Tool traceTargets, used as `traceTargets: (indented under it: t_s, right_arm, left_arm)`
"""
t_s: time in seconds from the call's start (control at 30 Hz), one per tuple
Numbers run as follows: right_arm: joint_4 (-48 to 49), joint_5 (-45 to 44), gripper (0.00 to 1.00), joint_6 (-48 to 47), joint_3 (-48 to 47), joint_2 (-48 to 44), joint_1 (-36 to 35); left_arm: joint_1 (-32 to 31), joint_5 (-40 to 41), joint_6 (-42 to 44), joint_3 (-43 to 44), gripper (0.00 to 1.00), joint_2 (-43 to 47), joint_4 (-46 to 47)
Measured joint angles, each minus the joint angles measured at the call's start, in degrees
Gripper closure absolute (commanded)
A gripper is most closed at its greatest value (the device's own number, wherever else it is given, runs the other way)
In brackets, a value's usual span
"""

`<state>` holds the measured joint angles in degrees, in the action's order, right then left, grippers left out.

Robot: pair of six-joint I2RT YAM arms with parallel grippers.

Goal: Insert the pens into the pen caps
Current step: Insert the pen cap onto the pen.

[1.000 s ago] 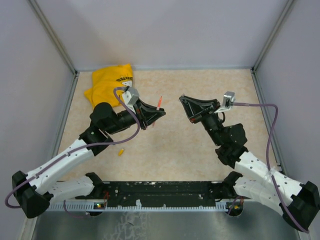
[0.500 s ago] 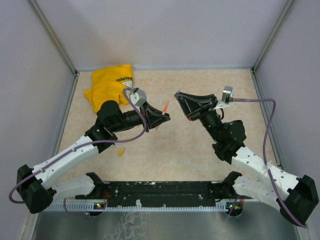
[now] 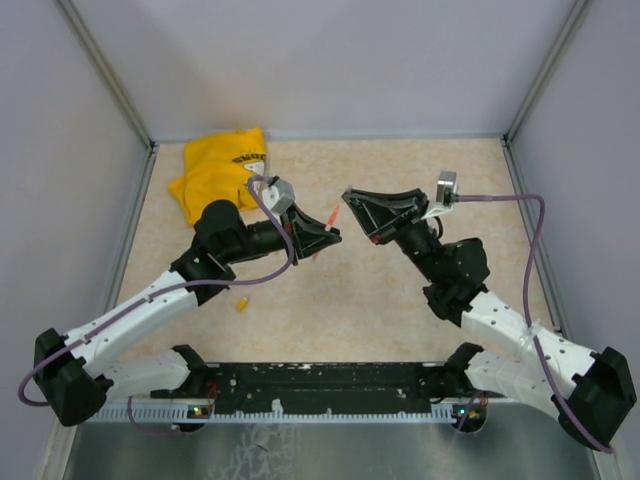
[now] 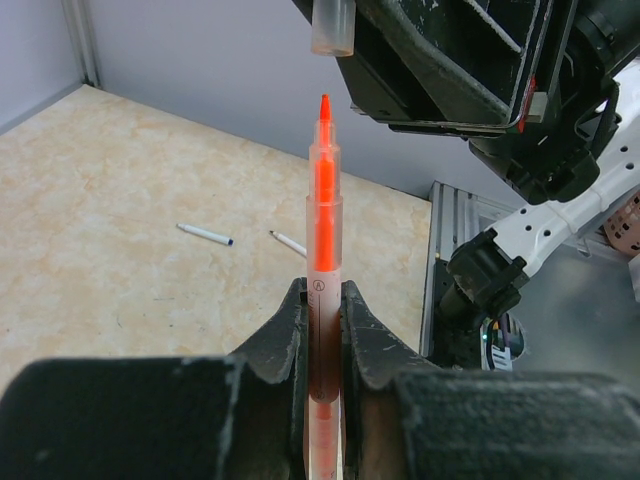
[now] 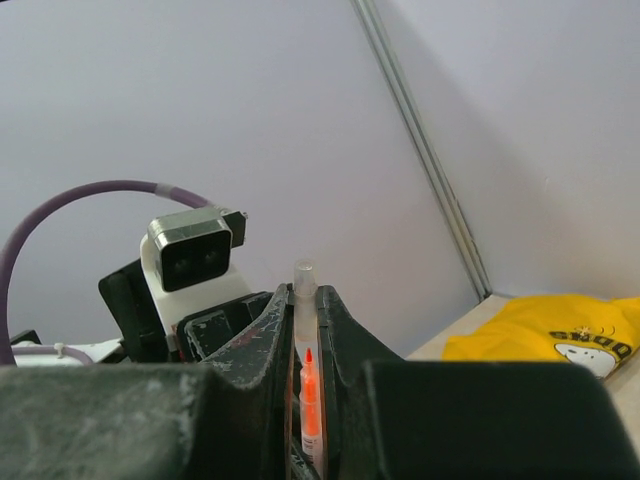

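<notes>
From above, the yellow cloth [image 3: 220, 170] lies at the far left of the table [image 3: 400, 300]. Just right of the cloth, the left gripper [image 3: 330, 237] is clamped on the orange-red pen [image 3: 328, 216]. The right gripper [image 3: 350, 197] faces it from slightly farther right of the cloth. A yellow cap [image 3: 241, 303] lies nearward of the cloth, well apart.

In the left wrist view, the left gripper [image 4: 322, 310] pinches the orange-red pen [image 4: 322, 200] by its barrel. The pen's tip sits just short of the clear cap [image 4: 332, 27]. Two white pens [image 4: 205, 234] lie on the table beyond.

In the right wrist view, the right gripper [image 5: 303, 310] is closed narrowly on the clear cap [image 5: 304, 290]. The orange-red pen [image 5: 311, 400] shows below the cap, and the yellow cloth [image 5: 545, 335] is at lower right.
</notes>
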<state>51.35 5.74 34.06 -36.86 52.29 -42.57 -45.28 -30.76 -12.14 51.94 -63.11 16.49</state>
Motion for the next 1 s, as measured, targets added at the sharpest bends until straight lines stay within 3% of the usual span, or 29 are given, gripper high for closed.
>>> traceTargets:
  t_s: [1.0]
  right_arm:
    - [-2.23,3.34,1.00,0.02,0.00,0.61,0.00]
  left_arm:
    - [0.00,0.35,0.09,0.00,1.00,0.44,-0.63]
